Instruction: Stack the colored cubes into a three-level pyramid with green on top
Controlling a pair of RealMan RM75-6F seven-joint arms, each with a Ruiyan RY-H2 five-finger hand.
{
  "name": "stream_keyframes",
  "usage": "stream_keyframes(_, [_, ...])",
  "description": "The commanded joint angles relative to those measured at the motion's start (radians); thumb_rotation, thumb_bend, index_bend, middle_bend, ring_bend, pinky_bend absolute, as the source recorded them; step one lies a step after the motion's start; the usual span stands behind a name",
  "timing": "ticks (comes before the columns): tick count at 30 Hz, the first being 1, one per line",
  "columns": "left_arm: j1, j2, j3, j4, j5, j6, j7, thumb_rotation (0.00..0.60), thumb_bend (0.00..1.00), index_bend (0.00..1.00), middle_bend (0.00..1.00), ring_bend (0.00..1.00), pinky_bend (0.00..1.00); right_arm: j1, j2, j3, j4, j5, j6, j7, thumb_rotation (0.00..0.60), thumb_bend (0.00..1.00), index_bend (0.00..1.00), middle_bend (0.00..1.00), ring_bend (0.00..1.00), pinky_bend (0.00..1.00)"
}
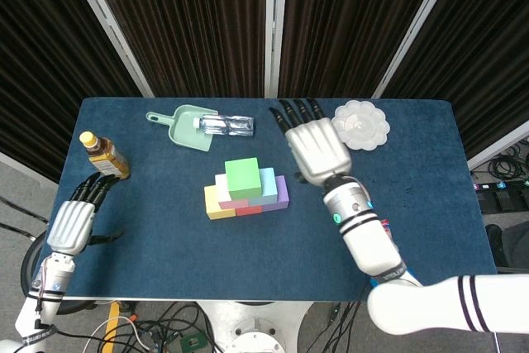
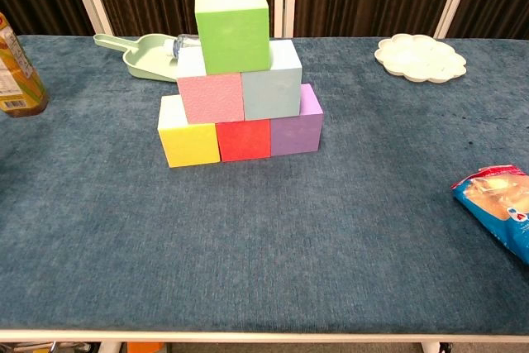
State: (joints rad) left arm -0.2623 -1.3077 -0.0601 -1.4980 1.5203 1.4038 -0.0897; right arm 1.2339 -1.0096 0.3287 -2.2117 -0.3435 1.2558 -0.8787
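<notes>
A three-level pyramid stands mid-table. The green cube sits on top of a pink cube and a light blue cube. Below them lie a yellow cube, a red cube and a purple cube. My right hand hovers to the right of the stack, fingers spread and holding nothing. My left hand hovers over the table's left side, fingers extended and empty. Neither hand appears in the chest view.
A green dustpan with a clear bottle lies behind the stack. A brown drink bottle stands at the left edge. A white flower-shaped dish sits at the back right, a snack bag at the front right.
</notes>
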Motion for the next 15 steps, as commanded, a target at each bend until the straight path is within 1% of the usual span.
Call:
stream_keyframes(1, [0.006,0.014,-0.005,-0.024,0.009,0.023,0.040,0.600,0.04,0.11,0.09,0.00,0.14,-0.451,0.094,-0.326,-0.021,-0.665,0.216,0.268,0.600,0.00,0.00,0.00,0.00,0.00])
stream_keyframes(3, [0.013,0.018,-0.007,-0.041,0.011,0.039,0.074,0.600,0.04,0.11,0.09,0.00,0.14,-0.556,0.081,-0.397,0.047,-0.800,0.272,0.344,0.600,0.00,0.00,0.00,0.00,0.00])
stream_keyframes(5, [0.016,0.022,-0.003,-0.056,0.012,0.040,0.105,0.600,0.03,0.11,0.08,0.00,0.14,-0.645,0.067,-0.442,0.115,-0.890,0.325,0.421,0.600,0.00,0.00,0.00,0.00,0.00])
stream_keyframes(6, [0.018,0.024,-0.001,-0.065,0.008,0.037,0.118,0.600,0.03,0.11,0.07,0.00,0.14,-0.677,0.060,-0.454,0.147,-0.921,0.348,0.449,0.600,0.00,0.00,0.00,0.00,0.00])
stream_keyframes(9, [0.019,0.024,0.002,-0.085,-0.007,0.024,0.168,0.600,0.03,0.11,0.06,0.00,0.14,-0.767,0.026,-0.479,0.254,-1.001,0.411,0.514,0.600,0.00,0.00,0.00,0.00,0.00])
stream_keyframes(11, [0.022,0.018,0.002,-0.091,-0.016,0.023,0.207,0.600,0.03,0.11,0.06,0.00,0.14,-0.821,-0.006,-0.486,0.319,-1.037,0.450,0.537,0.600,0.00,0.00,0.00,0.00,0.00])
stream_keyframes(15, [0.029,0.005,0.001,-0.104,-0.029,0.029,0.241,0.600,0.03,0.11,0.06,0.00,0.14,-0.909,-0.059,-0.493,0.413,-1.080,0.497,0.602,0.600,0.00,0.00,0.00,0.00,0.00])
